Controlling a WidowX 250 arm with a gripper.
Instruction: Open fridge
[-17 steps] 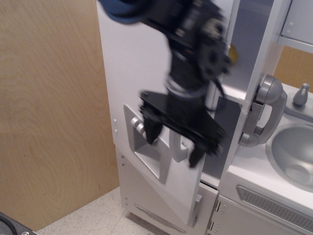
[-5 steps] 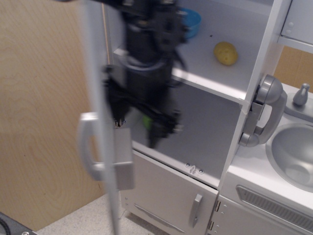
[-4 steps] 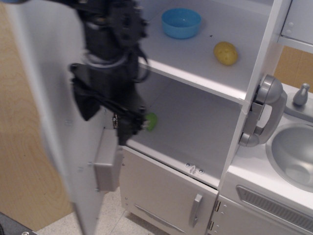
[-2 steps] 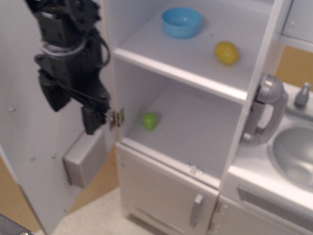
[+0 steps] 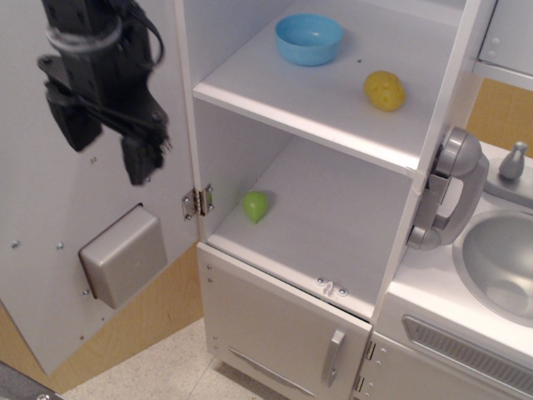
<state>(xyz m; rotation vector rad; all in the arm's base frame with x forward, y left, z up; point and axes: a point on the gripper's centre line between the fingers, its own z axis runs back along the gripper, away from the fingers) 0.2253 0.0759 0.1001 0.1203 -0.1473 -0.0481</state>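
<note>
The fridge (image 5: 333, 108) stands at centre, its large door (image 5: 50, 275) swung fully out to the left so that its inner face and the grey box (image 5: 123, 254) on its back are toward the camera. I judge the opening done; what is left, if anything, is to draw clear. Inside, a blue bowl (image 5: 309, 38) and a yellow item (image 5: 384, 90) sit on the upper shelf, a green item (image 5: 256, 206) on the lower. My claw (image 5: 107, 148) hangs in front of the door's inner face, fingers apart, holding nothing. The cabinet's left edge and hinge (image 5: 198, 202) lie near my right; open room lies toward the camera.
</note>
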